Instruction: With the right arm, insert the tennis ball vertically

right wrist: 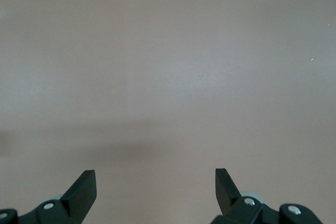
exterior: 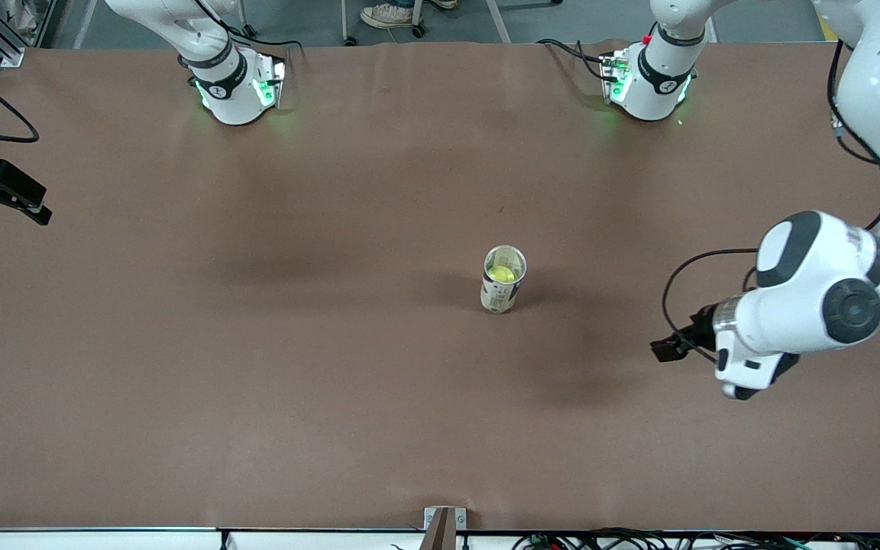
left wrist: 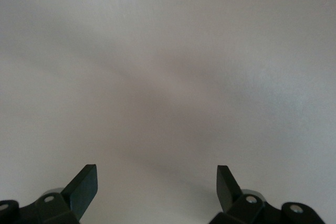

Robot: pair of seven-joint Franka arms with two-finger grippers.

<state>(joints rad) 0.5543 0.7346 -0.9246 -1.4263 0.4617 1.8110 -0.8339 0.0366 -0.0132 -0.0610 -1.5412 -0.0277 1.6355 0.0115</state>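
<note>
Near the middle of the table [exterior: 257, 344] stands the clear tube [exterior: 503, 279], upright, mouth pointing straight up, and the tennis ball [exterior: 503, 272] is already sitting inside it, yellow showing through the open top. So judging by how things lie, the insert looks done, nothing loose left to pick up

Right gripper [right wrist: 155, 188] is way off from the tube toward the right arm's end of the table, fingers spread wide with nothing between them, just brown table under it. Left gripper [left wrist: 157, 184] hangs toward the left arm's end, also spread wide and empty, on the move

Key thing if anyone wanted another go: the tube's long axis is vertical, so any approach has to come straight down over the mouth. The left gripper looks a bit closer to the tube than the right, even though the job belongs to the right arm
</note>
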